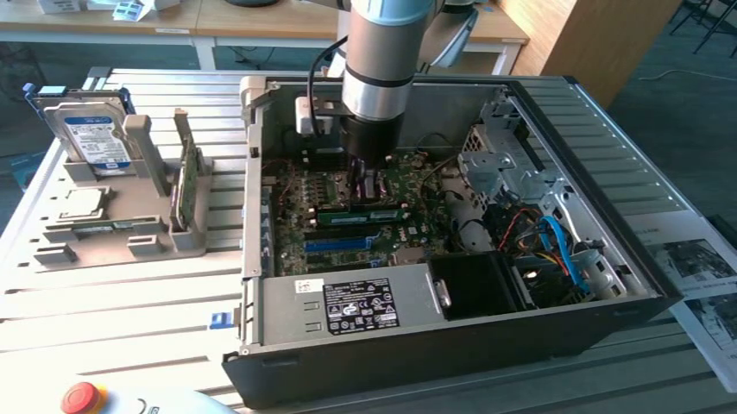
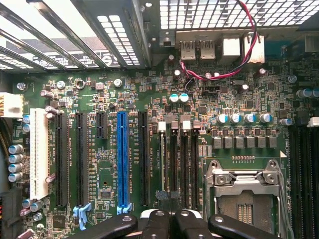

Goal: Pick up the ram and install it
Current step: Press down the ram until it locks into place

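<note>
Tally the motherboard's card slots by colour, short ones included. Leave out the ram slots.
White slot: 1
Blue slot: 1
Black slots: 4
Total: 6

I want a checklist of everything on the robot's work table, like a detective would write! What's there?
Surface: slatted metal table carrying an open computer case and a grey parts holder.
Job's things: one green ram stick stands upright in the holder; another ram stick stands in a ram slot on the motherboard inside the case.
Clutter: hard drive upright in the holder, square chip lying flat, printed sheets, red button.
Claw: claw shut, down inside the case just above the motherboard, holding nothing I can see.
Cables: blue cable in the case; red and black wires.
Surroundings: wooden desks behind.
</note>
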Tool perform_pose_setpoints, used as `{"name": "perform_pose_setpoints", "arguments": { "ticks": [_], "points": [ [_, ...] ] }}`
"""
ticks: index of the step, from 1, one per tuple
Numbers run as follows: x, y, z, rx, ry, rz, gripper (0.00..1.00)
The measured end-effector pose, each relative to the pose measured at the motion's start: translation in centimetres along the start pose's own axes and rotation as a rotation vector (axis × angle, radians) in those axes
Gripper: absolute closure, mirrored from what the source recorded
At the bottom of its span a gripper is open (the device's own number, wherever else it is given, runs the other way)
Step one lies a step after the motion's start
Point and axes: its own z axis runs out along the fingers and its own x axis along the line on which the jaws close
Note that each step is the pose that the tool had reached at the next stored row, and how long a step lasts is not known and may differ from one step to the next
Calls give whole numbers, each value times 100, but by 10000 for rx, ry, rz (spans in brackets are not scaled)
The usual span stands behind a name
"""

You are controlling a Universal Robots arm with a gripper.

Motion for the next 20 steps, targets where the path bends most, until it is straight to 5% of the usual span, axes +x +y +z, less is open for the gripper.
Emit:
{"name": "perform_pose_setpoints", "arguments": {
  "ticks": [20],
  "points": [
    [-1,0,11,0,-2,0,90]
  ]
}}
